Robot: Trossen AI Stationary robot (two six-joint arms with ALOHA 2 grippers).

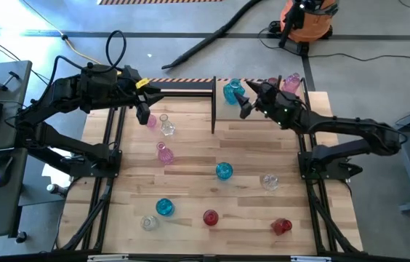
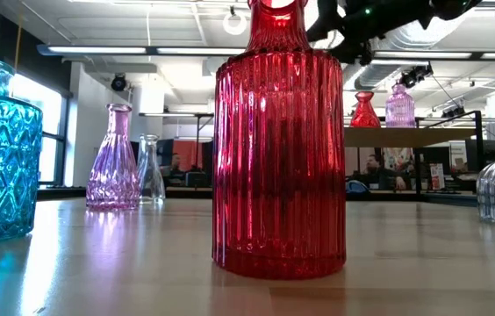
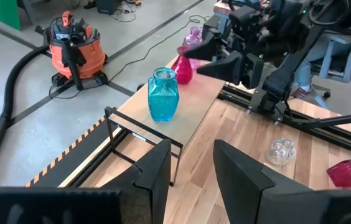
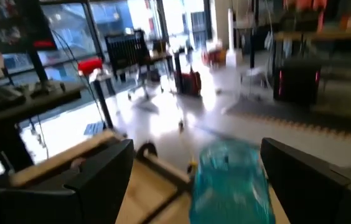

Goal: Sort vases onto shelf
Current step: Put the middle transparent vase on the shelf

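The shelf (image 1: 263, 91) stands at the table's far right. On its plywood top stand a blue vase (image 1: 232, 92), a red vase (image 3: 182, 67) and a pink vase (image 1: 291, 82). My right gripper (image 1: 243, 103) hovers open just to the right of the blue vase (image 4: 228, 180), apart from it. My left gripper (image 1: 144, 110) waits open over the far left, nothing between its fingers (image 3: 157, 171). Several more vases stand on the table: pink (image 1: 164, 153), clear (image 1: 166, 128), blue (image 1: 224, 171), red (image 1: 210, 217). One red vase (image 1: 281, 226) lies on its side.
A bare black open frame (image 1: 183, 90) at the far middle supports the shelf's left end. In the low view a tall red vase (image 2: 278, 149) fills the foreground. An orange shop vacuum (image 1: 307, 20) and its hose lie on the floor beyond the table.
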